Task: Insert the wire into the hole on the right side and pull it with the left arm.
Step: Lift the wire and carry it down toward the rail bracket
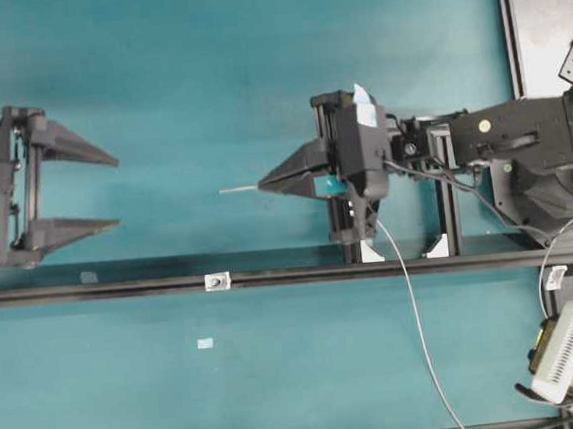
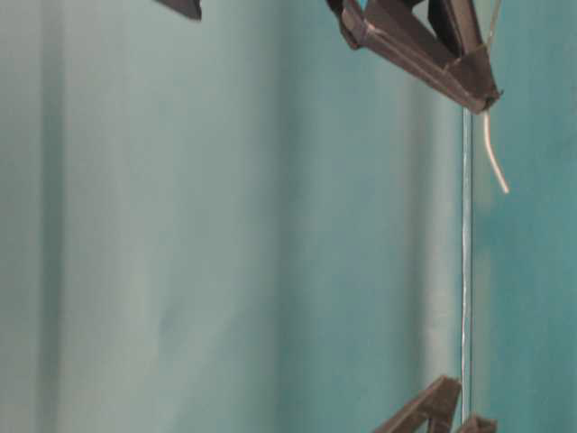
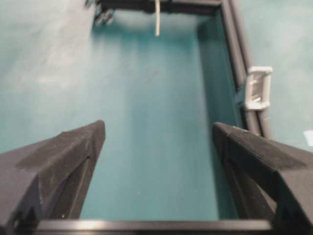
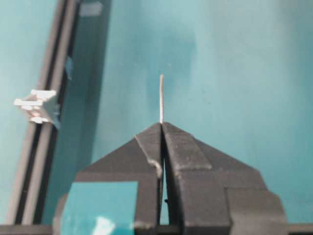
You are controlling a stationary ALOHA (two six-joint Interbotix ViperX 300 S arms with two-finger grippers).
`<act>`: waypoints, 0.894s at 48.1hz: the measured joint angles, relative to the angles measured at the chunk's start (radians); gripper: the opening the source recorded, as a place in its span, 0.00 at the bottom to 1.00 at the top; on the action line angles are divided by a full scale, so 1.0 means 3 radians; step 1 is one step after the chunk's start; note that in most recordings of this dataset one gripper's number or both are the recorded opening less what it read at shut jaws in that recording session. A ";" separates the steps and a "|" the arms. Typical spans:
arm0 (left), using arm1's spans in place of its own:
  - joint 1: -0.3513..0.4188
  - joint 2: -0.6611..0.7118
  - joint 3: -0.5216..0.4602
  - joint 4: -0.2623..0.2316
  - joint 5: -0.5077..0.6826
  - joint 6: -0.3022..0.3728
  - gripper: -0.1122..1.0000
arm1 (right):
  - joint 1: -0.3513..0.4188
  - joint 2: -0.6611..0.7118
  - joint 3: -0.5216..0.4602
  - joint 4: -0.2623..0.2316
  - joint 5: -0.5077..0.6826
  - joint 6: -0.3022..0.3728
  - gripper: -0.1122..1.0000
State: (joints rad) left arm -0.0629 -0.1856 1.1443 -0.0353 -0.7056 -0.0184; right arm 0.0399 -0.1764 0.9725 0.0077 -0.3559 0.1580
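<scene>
Wire (image 1: 239, 189) is pinched tight in the right hand (image 1: 264, 185), a short tip poking out toward the left hand (image 1: 117, 193), whose fingers gape wide and hold nothing. Little white bracket (image 1: 217, 281) sits on the rail (image 1: 92, 289) nearby.

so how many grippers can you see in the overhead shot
2. The left gripper sits at the left edge, jaws wide open and empty. The right gripper is near the middle, shut on the wire, whose tip pokes out leftward. No others visible.
</scene>
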 measured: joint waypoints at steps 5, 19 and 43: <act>-0.0082 0.0077 0.0077 -0.0020 -0.0322 -0.0056 0.76 | 0.0066 0.0005 0.0077 0.0087 -0.0174 0.0000 0.11; -0.0179 0.0460 -0.0010 -0.0026 -0.0486 -0.0271 0.76 | 0.0343 0.0005 0.0256 0.0419 -0.0598 -0.0118 0.11; -0.0353 0.1110 -0.0087 -0.0026 -0.1135 -0.0276 0.76 | 0.1176 0.0450 0.0286 0.1841 -0.1386 -0.1099 0.11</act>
State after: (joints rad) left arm -0.1687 0.1473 1.1183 -0.0430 -1.0462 -0.1012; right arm 0.3927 -0.0414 1.0584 0.5599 -0.7716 -0.1718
